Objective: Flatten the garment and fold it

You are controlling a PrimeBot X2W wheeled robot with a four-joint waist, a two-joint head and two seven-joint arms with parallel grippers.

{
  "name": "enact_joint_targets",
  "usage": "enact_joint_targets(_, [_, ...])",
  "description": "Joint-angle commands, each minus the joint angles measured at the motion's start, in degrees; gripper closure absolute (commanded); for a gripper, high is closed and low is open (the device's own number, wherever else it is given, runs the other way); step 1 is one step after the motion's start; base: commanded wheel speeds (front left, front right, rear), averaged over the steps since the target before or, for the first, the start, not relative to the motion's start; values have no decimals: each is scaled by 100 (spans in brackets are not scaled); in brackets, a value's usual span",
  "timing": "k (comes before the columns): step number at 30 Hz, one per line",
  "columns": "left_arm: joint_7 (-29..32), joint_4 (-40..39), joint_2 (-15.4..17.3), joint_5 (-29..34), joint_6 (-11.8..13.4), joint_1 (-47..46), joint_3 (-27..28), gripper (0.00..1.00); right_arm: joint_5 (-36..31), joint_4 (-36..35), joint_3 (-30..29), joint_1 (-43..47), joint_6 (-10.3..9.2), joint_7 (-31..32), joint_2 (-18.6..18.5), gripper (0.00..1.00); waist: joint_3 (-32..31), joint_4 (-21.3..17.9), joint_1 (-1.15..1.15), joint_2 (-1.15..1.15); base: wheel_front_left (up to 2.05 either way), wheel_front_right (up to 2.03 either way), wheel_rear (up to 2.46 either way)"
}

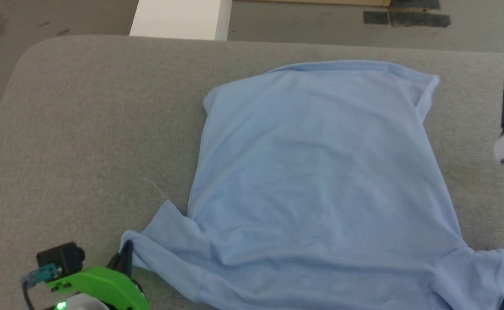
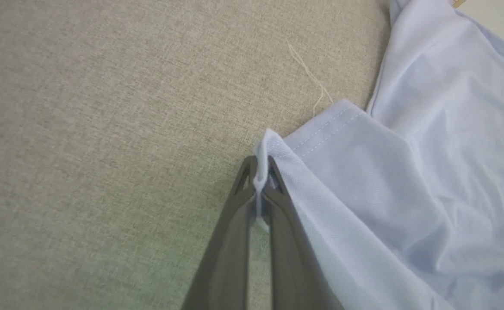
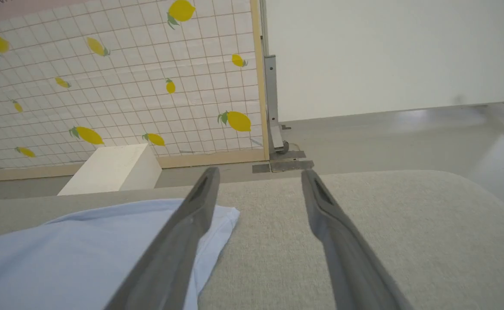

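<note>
Your left tool (image 2: 258, 165) was found closed. Its two dark fingers were pinched tight on the garment (image 2: 407, 172) at the hem edge of its left sleeve (image 2: 321, 133), and a fold of pale blue cloth showed between the tips. In the head view this tool sat at the garment's near left corner, with its green wrist housing (image 1: 99, 284) just outside the sleeve.

Your right tool (image 3: 258, 174) was wide open and held nothing. Its fingers stood well apart off the garment's right side. In the right wrist view one finger crossed in front of the garment's far right corner; I could not tell whether it touched the cloth.

The garment lay spread on the grey fabric tabletop (image 1: 84, 129), a plain blue face upward, with both sleeves toward the robot and the straight bottom edge away from it. The body was mostly flat, with light creases near the left sleeve, and the far right corner was turned over on itself.

A loose pale thread (image 2: 310, 75) lay on the tabletop just beyond the left sleeve. Past the garment's far edge, off the tabletop, stood a white block (image 1: 178, 17). Further beyond the garment were a lemon-patterned grid panel (image 3: 105, 77) and dark tape patches (image 1: 407, 18) on the floor.
</note>
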Motion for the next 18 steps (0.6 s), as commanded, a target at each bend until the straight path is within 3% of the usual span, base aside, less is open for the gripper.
enact_joint_targets(1, [-46,-25,-46,47,-41,-155,-39,100,-84,268,12,-301,-9,67,-105,0,454,411,0,0,0,0,0])
enact_joint_targets(8, [-223,-52,-259,165,-180,-576,-256,100,-419,1617,98,-1632,-9,931,-579,0,1036,939,0,0,0,0,0])
enact_joint_targets(16, [-364,28,-414,191,-275,-747,-382,100,-893,2342,124,-2254,-9,2588,-876,0,1328,1200,0,0,0,0,0])
enact_joint_targets(17, [-374,46,-421,187,-280,-752,-384,100,-969,2374,102,-2287,-9,2788,-894,9,1336,1204,0,0,0,0,0])
enact_joint_targets(18, [-388,67,-433,179,-286,-754,-386,100,-1078,2390,124,-2315,-9,3038,-912,38,1343,1204,0,0,0,0,0])
